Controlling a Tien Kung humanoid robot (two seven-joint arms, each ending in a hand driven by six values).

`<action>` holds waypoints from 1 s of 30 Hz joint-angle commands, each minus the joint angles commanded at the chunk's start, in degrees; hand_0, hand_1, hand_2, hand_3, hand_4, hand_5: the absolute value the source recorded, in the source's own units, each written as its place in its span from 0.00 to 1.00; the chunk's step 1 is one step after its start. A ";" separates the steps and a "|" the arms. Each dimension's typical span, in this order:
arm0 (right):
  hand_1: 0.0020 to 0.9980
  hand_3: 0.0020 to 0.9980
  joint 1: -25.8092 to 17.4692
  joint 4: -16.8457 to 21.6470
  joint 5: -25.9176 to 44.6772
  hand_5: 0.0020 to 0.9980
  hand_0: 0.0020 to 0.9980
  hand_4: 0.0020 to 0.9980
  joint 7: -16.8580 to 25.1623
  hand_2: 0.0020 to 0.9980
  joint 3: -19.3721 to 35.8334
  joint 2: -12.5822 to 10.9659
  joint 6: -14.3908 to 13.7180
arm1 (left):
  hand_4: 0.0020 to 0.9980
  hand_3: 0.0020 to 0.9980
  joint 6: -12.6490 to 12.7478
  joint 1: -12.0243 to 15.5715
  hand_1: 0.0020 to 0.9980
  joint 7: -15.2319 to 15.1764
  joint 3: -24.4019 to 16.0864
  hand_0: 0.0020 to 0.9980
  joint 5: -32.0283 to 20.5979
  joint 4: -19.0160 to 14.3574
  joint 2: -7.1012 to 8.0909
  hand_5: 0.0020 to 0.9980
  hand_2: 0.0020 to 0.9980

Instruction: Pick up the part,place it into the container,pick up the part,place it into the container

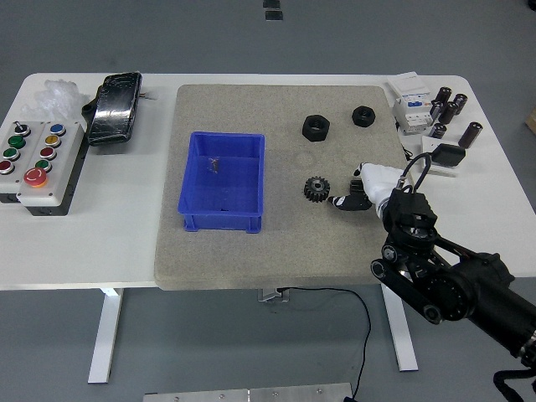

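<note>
One right hand (pixel 358 191), fingers loose and empty, just beside the gear (pixel 316 189); blue container (pixel 223 182) well apart.

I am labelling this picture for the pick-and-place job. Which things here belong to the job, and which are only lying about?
Belong to the job:
- gear
- larger nut
- smaller nut
- blue bin
- right hand, close beside the gear

Only lying about:
- button box
- black pouch
- white block
- black cylinders
- plastic wrap
</note>
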 joint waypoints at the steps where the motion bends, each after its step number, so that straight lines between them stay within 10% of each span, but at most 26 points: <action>1: 0.54 0.79 0.02 -0.12 0.04 0.66 0.24 0.90 0.00 0.76 -0.03 0.00 -0.18 | 0.60 0.73 0.00 -0.01 0.65 -0.02 0.05 0.68 -0.03 0.00 -0.01 0.65 0.67; 2: 0.46 0.67 0.05 -0.30 0.14 0.35 0.23 0.41 0.00 0.60 -0.08 0.00 -0.38 | 0.60 0.73 0.00 -0.01 0.65 -0.03 0.09 0.68 -0.05 0.00 -0.01 0.65 0.67; 19: 0.37 0.66 -0.18 -1.54 2.41 0.27 0.22 0.36 0.00 0.40 -0.79 0.08 -2.29 | 0.59 0.72 0.19 0.24 0.65 0.60 -2.07 0.68 1.67 0.00 0.06 0.65 0.67; 30: 0.36 0.47 -0.78 2.82 -1.97 0.29 0.22 0.38 0.00 0.33 1.40 0.14 -5.25 | 0.59 0.73 0.22 0.33 0.65 0.44 -1.98 0.68 1.37 0.00 -0.02 0.66 0.67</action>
